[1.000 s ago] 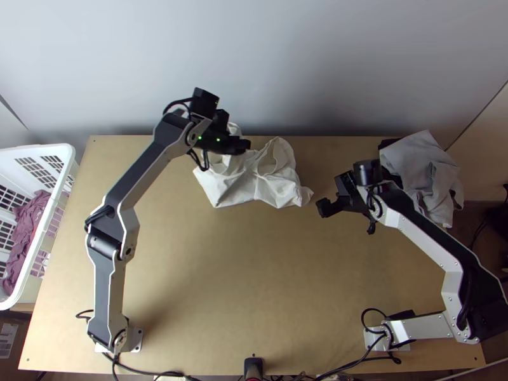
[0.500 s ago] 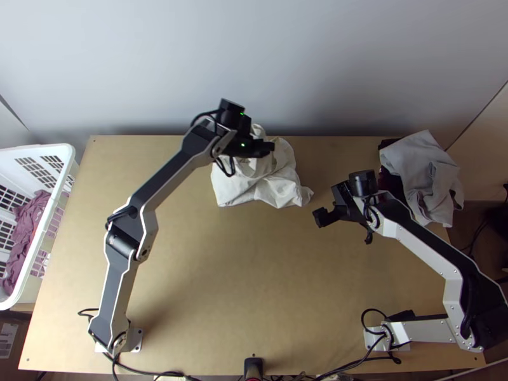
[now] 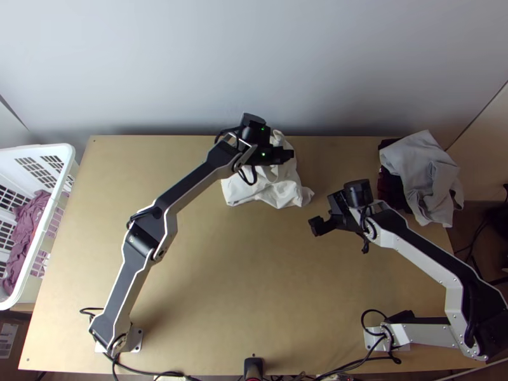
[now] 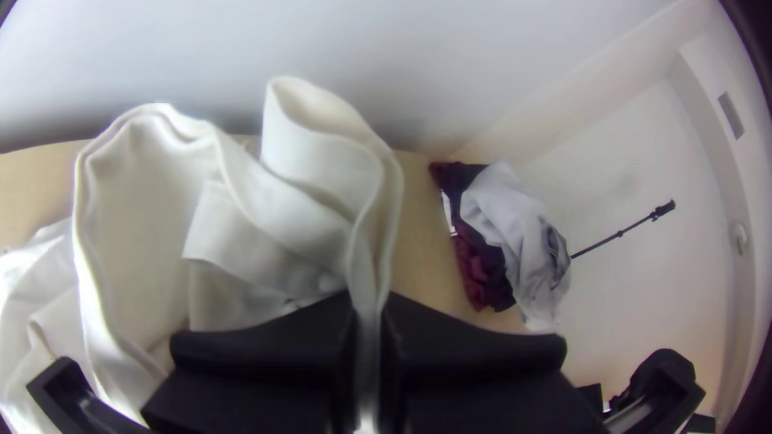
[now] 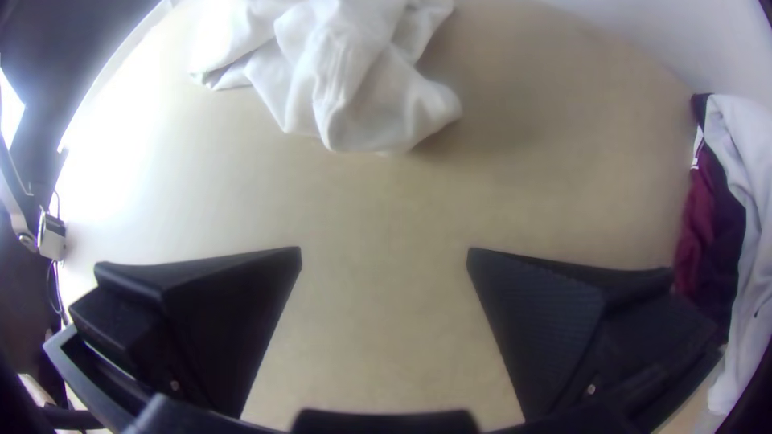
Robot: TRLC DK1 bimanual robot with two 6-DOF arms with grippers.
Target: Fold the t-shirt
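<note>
Top view: the white t-shirt (image 3: 274,193) is lying bunched near the wall at the far side of the bench (image 3: 222,273), part of it rising to the left claw (image 3: 287,155). In the left wrist view, that claw (image 4: 368,309) is pinching a narrow strip of the fabric between its fingers, with loose folds standing up beside it. The right claw (image 3: 322,217) is hovering wide apart, holding nothing, near the shirt's lower corner. Grey cloth (image 3: 422,171) and dark red cloth (image 3: 389,189) are lying piled at the bench's right.
</note>
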